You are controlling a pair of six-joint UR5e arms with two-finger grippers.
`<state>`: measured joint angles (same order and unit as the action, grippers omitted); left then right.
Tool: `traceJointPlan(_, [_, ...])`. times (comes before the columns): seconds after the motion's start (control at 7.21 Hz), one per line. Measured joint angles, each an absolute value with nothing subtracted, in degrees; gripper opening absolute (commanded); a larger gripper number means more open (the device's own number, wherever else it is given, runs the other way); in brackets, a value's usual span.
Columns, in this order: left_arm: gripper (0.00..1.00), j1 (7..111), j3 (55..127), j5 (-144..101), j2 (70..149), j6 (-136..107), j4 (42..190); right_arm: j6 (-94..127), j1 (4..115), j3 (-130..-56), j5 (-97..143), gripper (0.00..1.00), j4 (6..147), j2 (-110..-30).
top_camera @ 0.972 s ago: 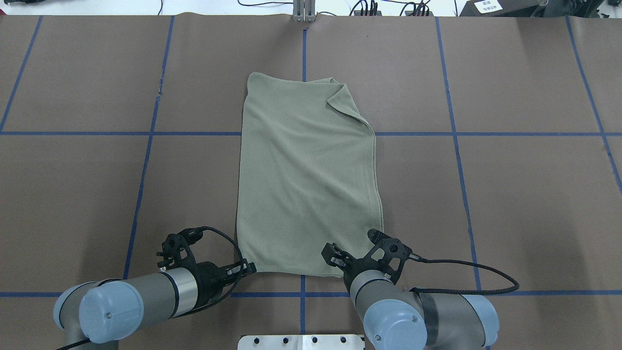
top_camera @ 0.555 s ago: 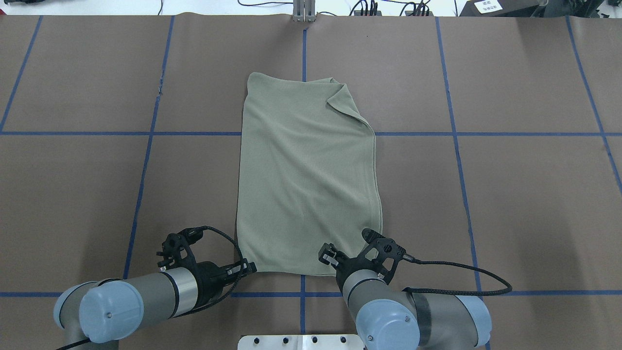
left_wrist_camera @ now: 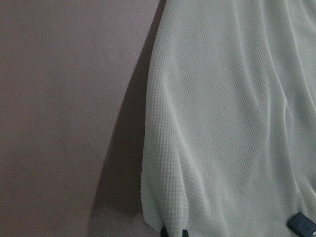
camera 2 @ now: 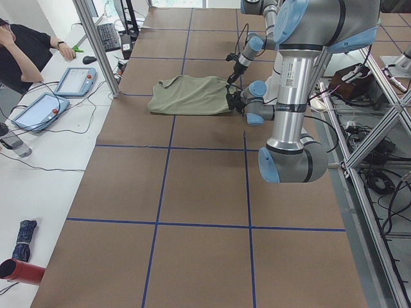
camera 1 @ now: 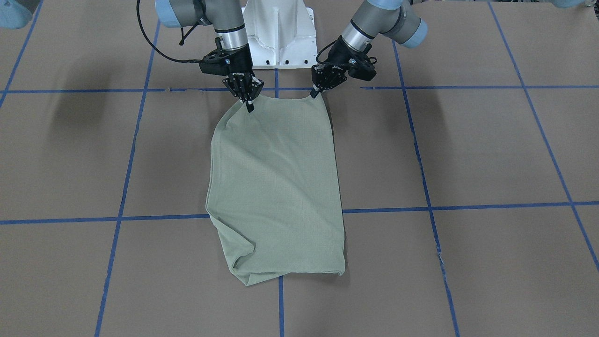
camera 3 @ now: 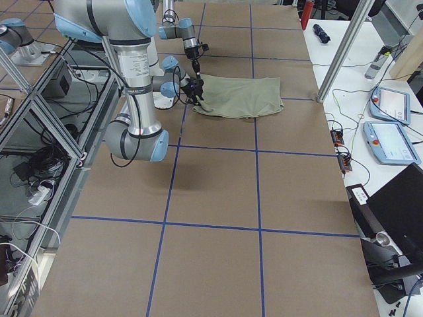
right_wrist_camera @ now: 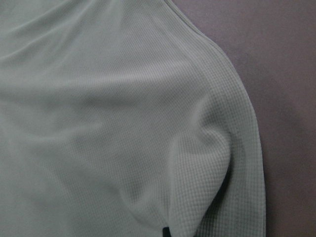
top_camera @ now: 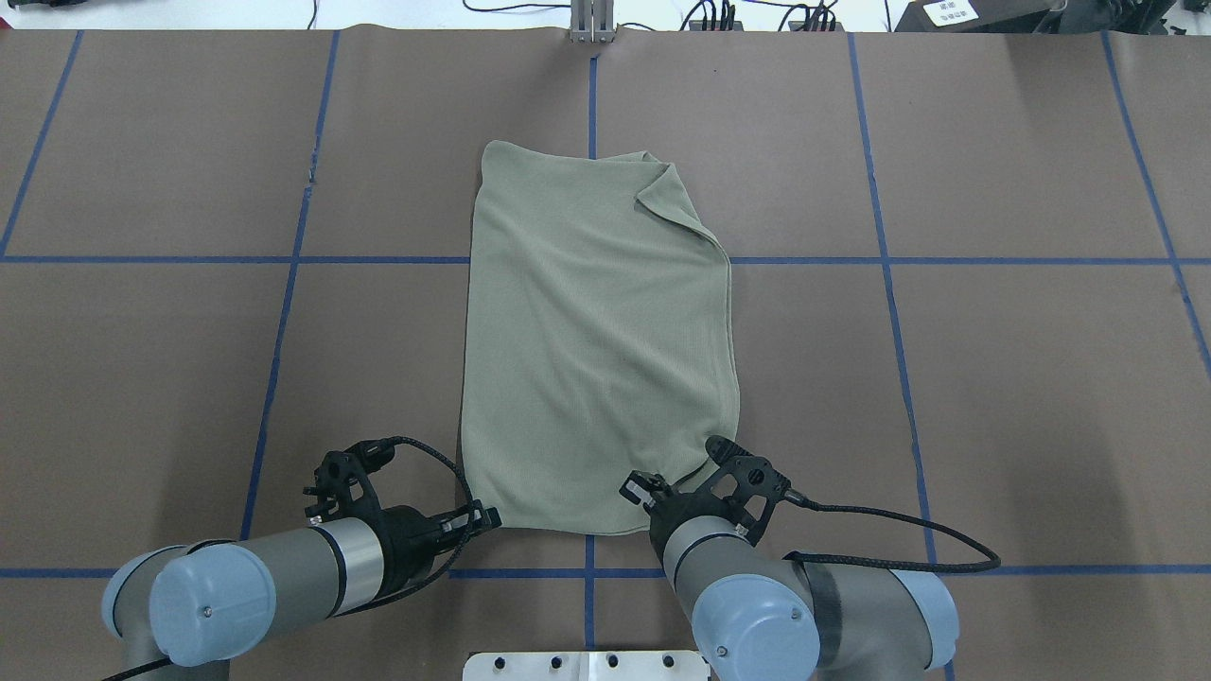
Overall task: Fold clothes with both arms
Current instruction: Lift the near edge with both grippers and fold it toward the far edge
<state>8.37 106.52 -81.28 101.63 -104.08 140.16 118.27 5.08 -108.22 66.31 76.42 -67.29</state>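
The clothes, one pale sage-green knit shirt (top_camera: 596, 331), lie folded into a long rectangle in the middle of the brown table. Both arms reach its edge nearest the robot. My left gripper (camera 1: 312, 95) is shut on the shirt's near left corner, which hangs slightly raised over a shadow in the left wrist view (left_wrist_camera: 168, 197). My right gripper (camera 1: 250, 106) is shut on the near right corner, where the cloth (right_wrist_camera: 207, 148) bunches into a ridge. In the overhead view the right gripper's fingers show at the cloth's near edge. The far right corner (top_camera: 672, 194) is turned over.
Blue tape lines (top_camera: 284, 260) divide the table into squares. The white pedestal base (camera 1: 278, 32) stands between the arms. A side bench holds tablets (camera 2: 74, 80), with a person (camera 2: 26, 51) seated there and a metal post (camera 2: 96, 45) at the table's far edge.
My right arm has shifted left and forward, drawing the shirt's near right corner inward and rounding that edge. The left arm has hardly moved.
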Motion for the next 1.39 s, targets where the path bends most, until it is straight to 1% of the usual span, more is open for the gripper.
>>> traceJointPlan(0.14, [0.0,8.6,109.6,-81.4,100.5,-103.0,139.2,118.3,5.3,-111.7,66.4,0.0,78.8,-67.6])
traceJointPlan(0.28, [0.0,8.8,115.7,-82.1,98.6,-102.2,135.3,118.4,5.1,-117.1,66.6,0.0,83.8,-67.8])
traceJointPlan(0.56, [0.0,8.7,131.3,-84.8,96.5,-101.8,121.3,119.8,2.5,-130.8,66.8,0.0,98.0,-67.7])
traceJointPlan(0.69, [0.0,8.5,135.9,-85.8,96.4,-101.8,116.6,120.4,1.2,-136.1,66.9,0.0,103.9,-67.4])
traceJointPlan(0.83, [0.0,8.4,137.7,-86.6,96.5,-101.8,114.6,120.6,0.6,-138.3,66.9,0.0,106.6,-67.2])
traceJointPlan(0.97, [0.0,8.3,137.7,-87.0,96.8,-101.8,113.8,120.4,1.1,-138.3,66.9,0.0,107.5,-66.9])
traceJointPlan(1.11, [0.0,8.6,136.0,-87.1,98.0,-101.1,113.6,119.8,3.1,-136.5,67.3,0.0,107.8,-65.9])
traceJointPlan(1.39, [0.0,12.5,128.6,-87.1,103.8,-96.8,113.4,116.2,10.4,-128.2,70.9,0.0,106.0,-61.4])
